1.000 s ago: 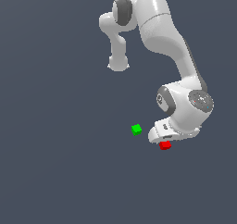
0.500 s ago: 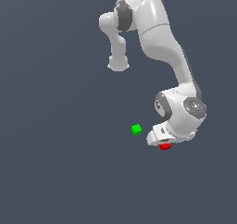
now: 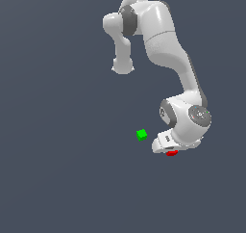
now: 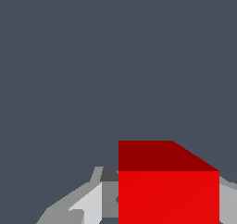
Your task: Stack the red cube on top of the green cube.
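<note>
The arm has sunk lower over the red cube [image 3: 171, 153], hiding most of it (lower right). The gripper [image 4: 162, 204] fingers flank it; grip unclear. Green cube [image 3: 141, 135] sits nearby, apart.

The exterior view looks steeply down from well off, taking in the whole arm [image 3: 168, 49], while the wrist view sits tight behind the red cube [image 4: 168, 190], their only shared object [image 3: 171, 153].

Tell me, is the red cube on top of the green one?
No. The red cube sits under the claw, apart from the green cube.
</note>
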`<state>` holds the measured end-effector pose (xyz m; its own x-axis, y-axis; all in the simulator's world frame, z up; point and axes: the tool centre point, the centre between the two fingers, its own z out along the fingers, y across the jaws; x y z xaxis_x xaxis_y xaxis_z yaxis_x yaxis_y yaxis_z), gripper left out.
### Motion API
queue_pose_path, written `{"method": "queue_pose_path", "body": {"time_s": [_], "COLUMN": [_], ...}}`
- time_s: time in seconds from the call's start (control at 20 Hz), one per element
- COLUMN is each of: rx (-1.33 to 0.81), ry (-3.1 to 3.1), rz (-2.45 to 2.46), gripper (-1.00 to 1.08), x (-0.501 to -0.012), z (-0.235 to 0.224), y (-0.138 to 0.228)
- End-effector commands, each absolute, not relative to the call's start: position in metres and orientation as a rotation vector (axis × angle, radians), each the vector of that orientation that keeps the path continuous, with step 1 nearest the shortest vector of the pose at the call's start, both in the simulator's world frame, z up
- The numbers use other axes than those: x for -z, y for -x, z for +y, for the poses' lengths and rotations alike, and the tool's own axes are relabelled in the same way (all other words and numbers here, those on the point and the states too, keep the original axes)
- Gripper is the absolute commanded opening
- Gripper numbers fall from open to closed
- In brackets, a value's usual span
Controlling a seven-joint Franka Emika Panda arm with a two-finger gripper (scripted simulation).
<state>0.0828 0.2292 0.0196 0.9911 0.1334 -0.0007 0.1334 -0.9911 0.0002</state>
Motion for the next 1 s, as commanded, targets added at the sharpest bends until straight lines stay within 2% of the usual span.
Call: {"method": "queue_pose_path", "body": {"time_s": [0.0, 0.6, 0.95], "rx": [0.000, 0.001, 0.001], "ry": [-3.134, -3.134, -3.134], "rz": [0.210, 0.209, 0.209], "gripper": [-1.00, -1.00, -1.00], "x": [-0.020, -0.024, -0.059], "z": [0.229, 0.229, 0.229], "y": [-0.083, -0.083, -0.082]}}
